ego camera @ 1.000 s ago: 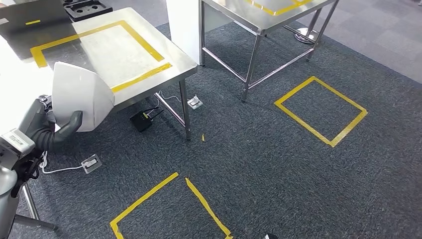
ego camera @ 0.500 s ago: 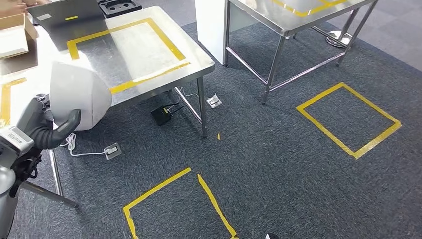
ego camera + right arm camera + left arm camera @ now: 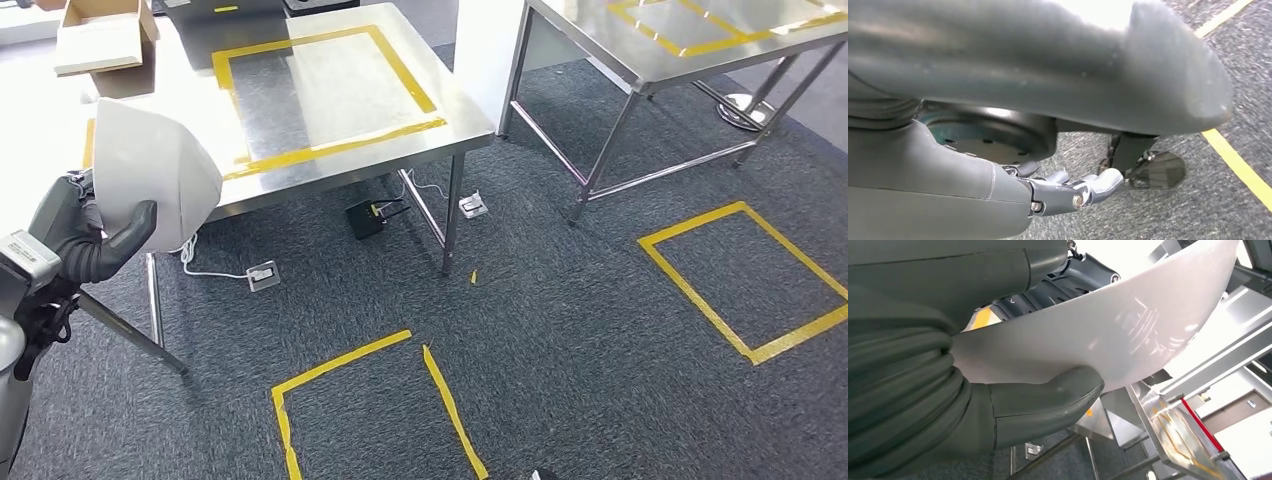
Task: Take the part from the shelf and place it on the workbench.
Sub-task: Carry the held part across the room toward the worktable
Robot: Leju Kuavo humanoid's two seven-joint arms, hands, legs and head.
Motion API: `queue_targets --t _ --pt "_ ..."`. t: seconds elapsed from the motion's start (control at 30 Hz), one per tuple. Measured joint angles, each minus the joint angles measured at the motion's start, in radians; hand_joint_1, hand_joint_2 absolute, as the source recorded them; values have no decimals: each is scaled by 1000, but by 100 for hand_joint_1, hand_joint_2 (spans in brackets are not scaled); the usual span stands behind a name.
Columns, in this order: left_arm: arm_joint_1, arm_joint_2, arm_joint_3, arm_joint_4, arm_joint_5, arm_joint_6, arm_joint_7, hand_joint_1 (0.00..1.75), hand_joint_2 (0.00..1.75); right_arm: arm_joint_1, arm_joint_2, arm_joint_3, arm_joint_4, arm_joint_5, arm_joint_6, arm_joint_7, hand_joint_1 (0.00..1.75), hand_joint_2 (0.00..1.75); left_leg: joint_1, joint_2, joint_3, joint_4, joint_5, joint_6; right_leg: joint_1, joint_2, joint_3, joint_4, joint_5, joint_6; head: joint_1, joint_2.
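A white, smooth, curved shell part (image 3: 150, 180) is held at the left of the head view. My left hand (image 3: 85, 240) grips it, thumb across its near face. The steel workbench (image 3: 330, 90), marked with a yellow tape rectangle (image 3: 325, 148), stands just beyond the part, whose upper half overlaps the bench's near left edge. In the left wrist view the part (image 3: 1108, 335) lies over my left hand (image 3: 998, 410), with the thumb pressed under its rim. My right hand (image 3: 948, 190) hangs over the carpet, its fingers (image 3: 1073, 192) stretched out and holding nothing.
A cardboard box (image 3: 105, 40) sits at the bench's far left. A second steel table (image 3: 690, 40) and a white pillar (image 3: 485, 50) stand to the right. Under the bench lie a black box (image 3: 367, 217), cables and floor sockets (image 3: 262, 274). Yellow tape squares (image 3: 750, 280) mark the carpet.
The camera has turned, so the whole scene has slid right and the workbench fills more of the view. The part stays in my left hand.
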State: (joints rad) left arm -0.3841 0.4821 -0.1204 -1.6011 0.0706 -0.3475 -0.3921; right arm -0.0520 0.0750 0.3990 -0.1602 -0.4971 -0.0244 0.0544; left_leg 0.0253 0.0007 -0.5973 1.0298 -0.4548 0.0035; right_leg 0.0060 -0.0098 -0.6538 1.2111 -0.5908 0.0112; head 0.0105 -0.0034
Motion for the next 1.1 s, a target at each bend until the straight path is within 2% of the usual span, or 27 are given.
queue_targets --t 0.03,0.07,0.1,0.13,0.17,0.23,0.27,0.3,0.37,0.43,0.47,0.53,0.57,0.7,0.77,0.83,0.97,1.1 --pt "-1 0 -2 3 1 0 0 175 175 1 0 0 0 -1 0 0 0 0 0 -8 -4 0 2 1 -3 5 -31 63 -24 3 1 0" --pt "-2 0 -3 6 3 0 0 175 175 1 0 0 0 -2 0 0 0 0 1 -17 -7 1 4 0 -6 6 -49 100 -31 5 1 0" --pt "-2 0 -5 8 4 0 0 175 175 2 0 0 0 -3 0 -1 0 0 1 -26 -9 1 6 -2 -8 6 -48 97 -18 5 2 0" --pt "-3 0 -7 10 5 0 0 175 175 2 0 0 0 -4 0 -2 0 0 2 -34 -9 1 8 -4 -9 9 -27 53 13 4 2 0" --pt "-5 0 -9 11 6 0 0 175 175 1 -1 0 0 -5 0 -2 0 0 3 -43 -9 1 10 -7 -11 16 10 -20 51 2 3 0" --pt "-12 -1 -12 13 7 1 0 175 175 0 -1 0 0 -6 0 -3 0 0 3 -57 -13 1 14 -17 -12 39 72 -146 97 -3 4 0" --pt "-15 -1 -13 13 8 2 0 175 175 0 -2 0 0 -8 0 -3 0 0 3 -64 -15 0 17 -24 -10 46 85 -177 104 -7 4 0" --pt "-16 -1 -14 14 9 3 1 175 175 0 -2 0 0 -9 0 -3 0 0 3 -70 -18 -3 21 -31 -7 47 85 -184 102 -11 4 0" --pt "-17 -1 -15 16 9 6 1 175 175 0 -2 0 0 -12 -1 -3 0 0 6 -76 -21 -8 26 -45 -7 33 84 -189 110 -24 4 0" --pt "-21 1 -16 17 9 10 3 175 175 -1 -2 0 0 -13 -1 -4 0 0 4 -54 -42 31 -3 -52 -11 18 84 -199 119 -41 1 0" --pt "-24 1 -17 18 9 11 4 175 175 -1 -2 0 0 -13 -1 -4 0 0 3 -36 -64 82 -35 -53 -10 11 83 -202 122 -46 0 0" --pt "-27 0 -21 21 9 13 5 175 175 1 -2 0 0 -14 -1 -4 0 0 1 -16 -109 190 -93 -55 -7 2 81 -202 123 -50 -2 0" --pt "-27 0 -22 22 9 13 6 175 175 2 -2 0 0 -14 -1 -4 0 0 1 -14 -122 222 -108 -56 -6 -1 81 -202 123 -51 -2 0" --pt "-26 -1 -26 25 8 13 8 175 175 2 -2 0 0 -14 -1 -4 0 0 1 -12 -142 276 -123 -57 -4 -9 79 -201 123 -51 -2 0" --pt "-29 -1 -30 30 7 14 10 175 175 2 -2 0 0 -17 -1 -4 0 0 0 0 -69 165 -72 -53 -1 -21 78 -195 121 -48 -2 0" --pt "-34 -1 -32 33 7 16 10 175 175 0 -2 -1 0 -22 -1 -4 0 0 -3 12 17 13 -18 -43 6 -28 72 -184 117 -42 -1 0" --pt "-36 -1 -37 35 13 27 12 175 175 1 -3 -1 0 -33 -7 -1 0 0 -5 10 17 -1 -16 -34 12 -28 66 -184 123 -54 2 0" --pt "-36 -1 -38 35 22 43 12 175 175 1 -3 -2 0 -35 -14 -1 0 0 -7 11 15 0 -15 -26 10 -28 68 -193 131 -42 2 0"
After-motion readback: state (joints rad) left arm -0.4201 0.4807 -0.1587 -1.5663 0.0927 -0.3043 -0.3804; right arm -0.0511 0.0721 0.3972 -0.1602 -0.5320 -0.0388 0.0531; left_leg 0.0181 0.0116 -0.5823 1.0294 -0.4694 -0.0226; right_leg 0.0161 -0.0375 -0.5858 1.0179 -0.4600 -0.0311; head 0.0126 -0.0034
